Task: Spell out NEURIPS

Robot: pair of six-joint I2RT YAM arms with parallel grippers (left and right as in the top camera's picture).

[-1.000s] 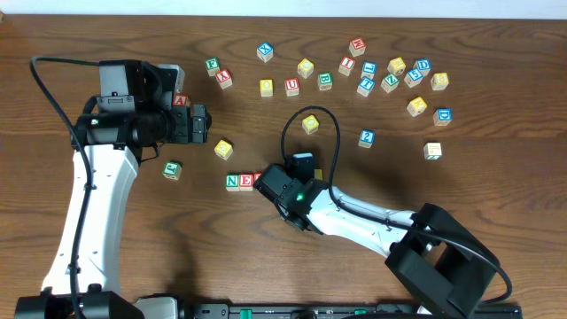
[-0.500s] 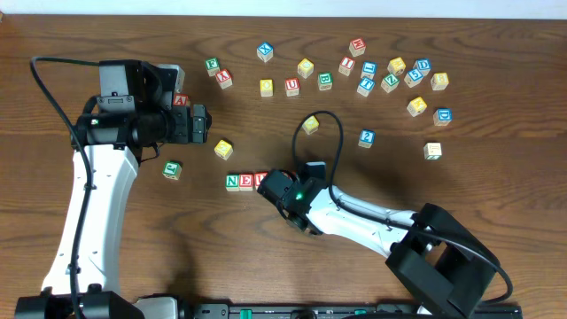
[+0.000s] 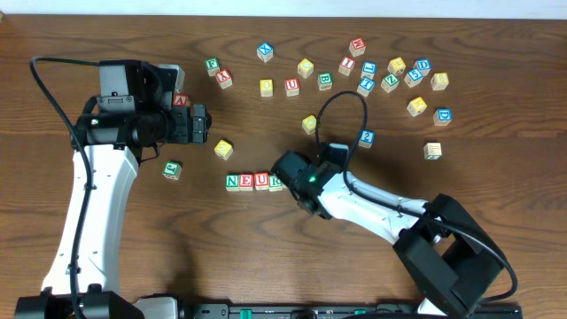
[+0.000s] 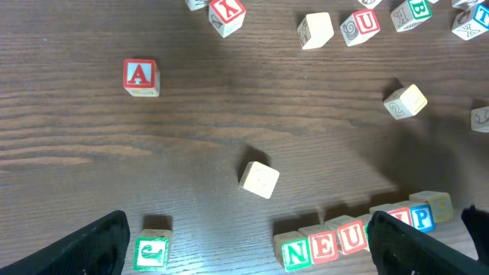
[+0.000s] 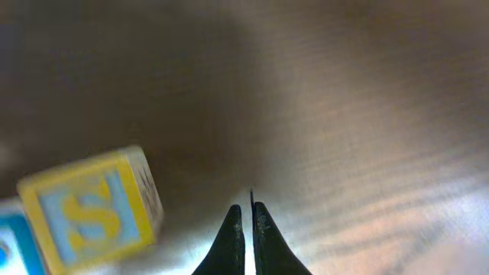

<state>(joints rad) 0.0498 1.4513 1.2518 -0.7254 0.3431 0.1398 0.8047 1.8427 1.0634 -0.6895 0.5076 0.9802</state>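
A row of wooden cubes lies at the table's middle: green N point(image 3: 232, 182), red E point(image 3: 246, 182), red U point(image 3: 261, 182) and green R point(image 3: 275, 182). My right gripper point(image 3: 287, 172) hangs over the row's right end and hides the rest there. The left wrist view shows N point(image 4: 296, 253), E point(image 4: 323, 246), U point(image 4: 351, 237), then a blue P point(image 4: 421, 218) past my finger. The yellowish S cube point(image 5: 92, 210) sits just left of my right gripper point(image 5: 246, 211), which is shut and holds nothing. My left gripper point(image 3: 205, 124) stands open above the table, apart from the row.
Many loose letter cubes point(image 3: 368, 75) are scattered along the back. A red A cube point(image 3: 181, 100) lies by my left arm. A green cube point(image 3: 172, 168) and a yellow one point(image 3: 223, 149) sit left of the row, and another yellow cube point(image 3: 309, 123) behind it.
My right gripper has slid to the right along the row, uncovering the U and R cubes. The left arm has not moved.
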